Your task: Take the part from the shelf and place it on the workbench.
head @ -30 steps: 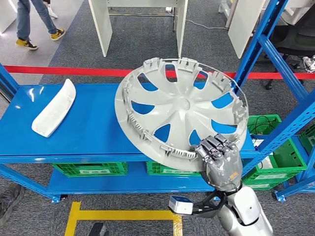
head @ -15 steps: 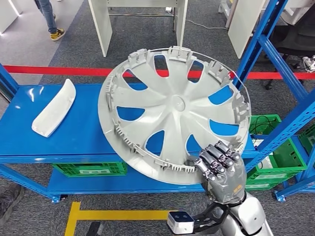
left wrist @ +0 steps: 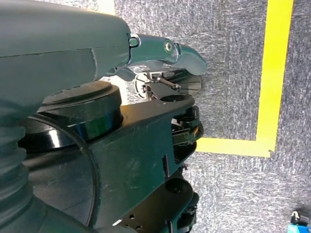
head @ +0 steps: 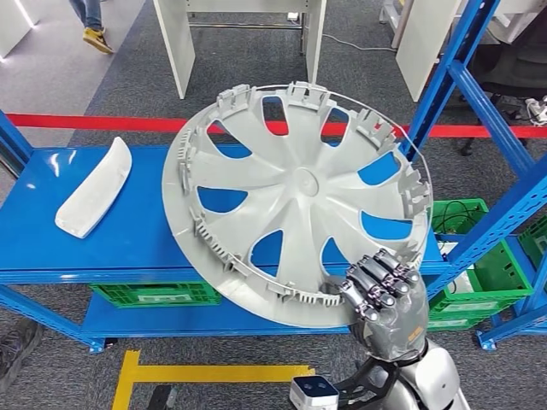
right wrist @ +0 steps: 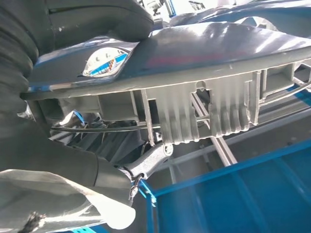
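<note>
A large silver wheel cover [head: 291, 196] with spoke cut-outs is lifted and tilted above the blue shelf [head: 148, 231], its ribbed inner side facing me. My right hand [head: 382, 301] grips its near lower rim. The right wrist view shows the cover's rim [right wrist: 190, 92] close up, clamped by my right hand [right wrist: 88, 141]. My left hand [left wrist: 66, 43] hangs low over the floor, its fingers extended with nothing in them.
A white curved trim part [head: 96, 188] lies on the shelf's left side. Blue uprights [head: 451, 94] rise at the right. Green crates [head: 480, 265] sit on the lower level. Red tape [head: 97, 122] and yellow tape [head: 213, 373] mark the floor. A person's foot [head: 97, 38] is far left.
The wheel cover has been lifted further off the shelf and drawn toward me, looking larger and extending more to the left. The person at the back walked farther away.
</note>
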Robot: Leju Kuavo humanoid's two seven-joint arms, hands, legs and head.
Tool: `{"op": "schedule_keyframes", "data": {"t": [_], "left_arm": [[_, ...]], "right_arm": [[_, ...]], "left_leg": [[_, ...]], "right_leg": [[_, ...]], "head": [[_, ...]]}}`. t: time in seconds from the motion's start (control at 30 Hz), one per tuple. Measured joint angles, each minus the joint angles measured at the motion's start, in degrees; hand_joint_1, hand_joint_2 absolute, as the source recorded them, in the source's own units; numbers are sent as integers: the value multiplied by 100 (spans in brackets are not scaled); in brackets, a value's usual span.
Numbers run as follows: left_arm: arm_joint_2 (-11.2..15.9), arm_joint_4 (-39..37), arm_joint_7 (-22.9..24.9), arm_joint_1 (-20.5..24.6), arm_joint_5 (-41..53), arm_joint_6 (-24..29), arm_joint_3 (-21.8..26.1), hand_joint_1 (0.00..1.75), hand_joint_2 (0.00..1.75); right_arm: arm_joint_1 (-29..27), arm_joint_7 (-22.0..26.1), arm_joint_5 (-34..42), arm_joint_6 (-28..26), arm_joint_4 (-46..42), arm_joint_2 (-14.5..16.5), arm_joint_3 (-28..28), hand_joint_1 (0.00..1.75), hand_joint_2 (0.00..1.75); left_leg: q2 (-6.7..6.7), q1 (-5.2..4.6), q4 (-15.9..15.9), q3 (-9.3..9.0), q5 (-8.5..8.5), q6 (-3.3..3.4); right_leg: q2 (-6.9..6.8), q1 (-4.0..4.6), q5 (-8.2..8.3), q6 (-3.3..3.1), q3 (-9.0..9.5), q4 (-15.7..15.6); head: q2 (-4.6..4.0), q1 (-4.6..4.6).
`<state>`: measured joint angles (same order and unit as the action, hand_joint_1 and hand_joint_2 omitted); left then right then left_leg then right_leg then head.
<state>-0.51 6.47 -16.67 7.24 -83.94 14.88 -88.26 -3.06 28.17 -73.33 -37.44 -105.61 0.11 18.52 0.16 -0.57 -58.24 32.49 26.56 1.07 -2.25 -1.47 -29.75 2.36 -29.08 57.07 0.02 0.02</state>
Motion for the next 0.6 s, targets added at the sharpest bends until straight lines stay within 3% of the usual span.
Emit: {"op": "schedule_keyframes", "data": {"t": [0.23,0.6], "left_arm": [[-1,0,20,0,-24,1,-2,0,175],[-5,0,69,0,-68,29,-4,0,175]], "right_arm": [[-6,-51,368,0,2,0,112,175,175],[-108,115,305,0,-38,0,170,175,175]], "left_leg": [[0,0,0,0,0,0],[0,0,0,0,0,0]], "right_leg": [[0,0,0,0,0,0],[0,0,0,0,0,0]], "head": [[0,-1],[0,-1]]}}
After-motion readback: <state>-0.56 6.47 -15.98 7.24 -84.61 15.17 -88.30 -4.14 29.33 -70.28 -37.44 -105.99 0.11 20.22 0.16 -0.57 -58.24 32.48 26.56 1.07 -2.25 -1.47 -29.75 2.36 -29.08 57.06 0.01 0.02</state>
